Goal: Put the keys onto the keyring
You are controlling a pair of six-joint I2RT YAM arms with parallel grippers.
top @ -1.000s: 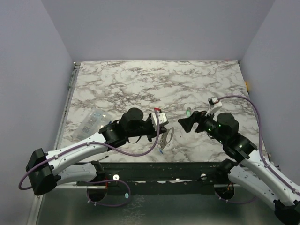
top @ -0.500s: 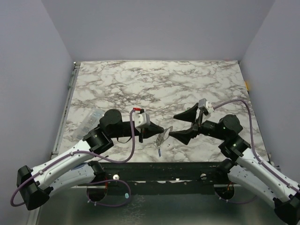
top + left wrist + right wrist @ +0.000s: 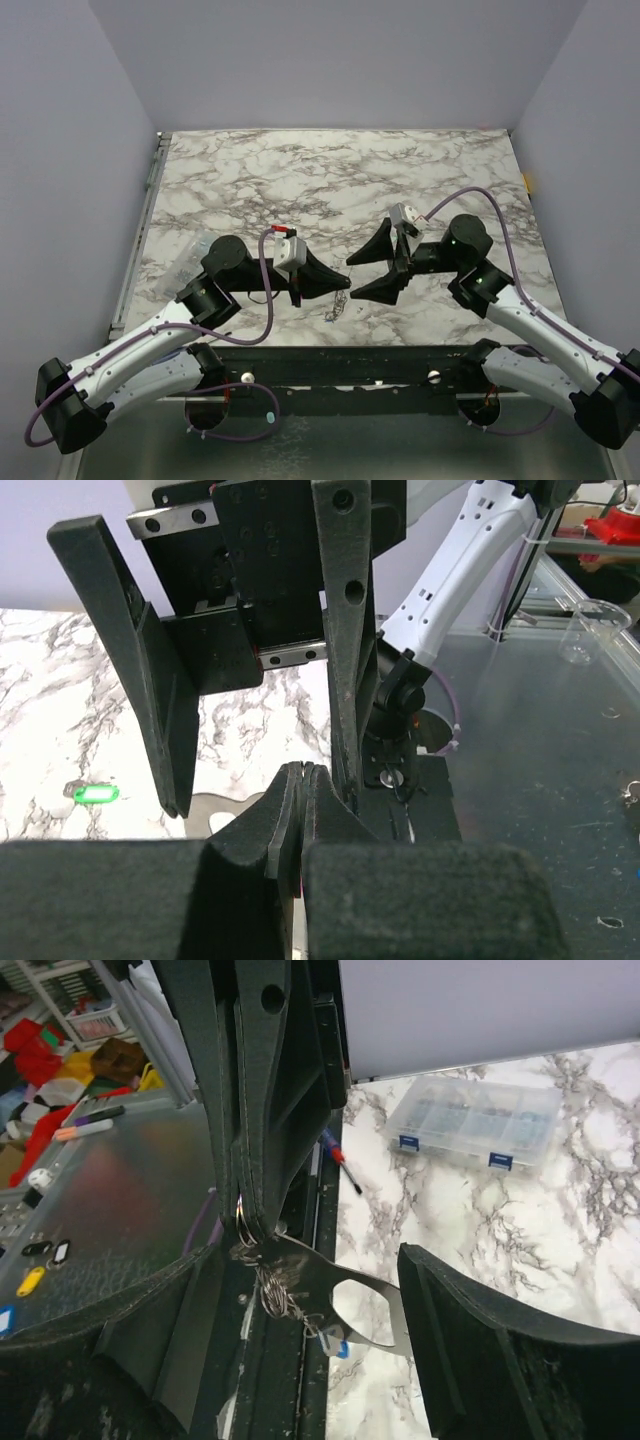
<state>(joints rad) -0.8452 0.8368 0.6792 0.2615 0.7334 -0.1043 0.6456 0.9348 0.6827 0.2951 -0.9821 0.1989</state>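
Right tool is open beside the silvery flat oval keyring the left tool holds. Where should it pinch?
Probably the free end of the silvery flat oval keyring, beyond its hole, coming from the side opposite the left tool. The metal beaded chain bunches by that tool's pinch, leaving only the far end bare.

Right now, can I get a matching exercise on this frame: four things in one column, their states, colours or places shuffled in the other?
Things:
1. left gripper
2. right gripper
3. key lying on the marble table
4. clear plastic box

Descriptions:
A. mint green head
B. jaws open
C. jaws shut on the keyring
D. near the table's left edge

Pairs: 1-C, 2-B, 3-A, 4-D
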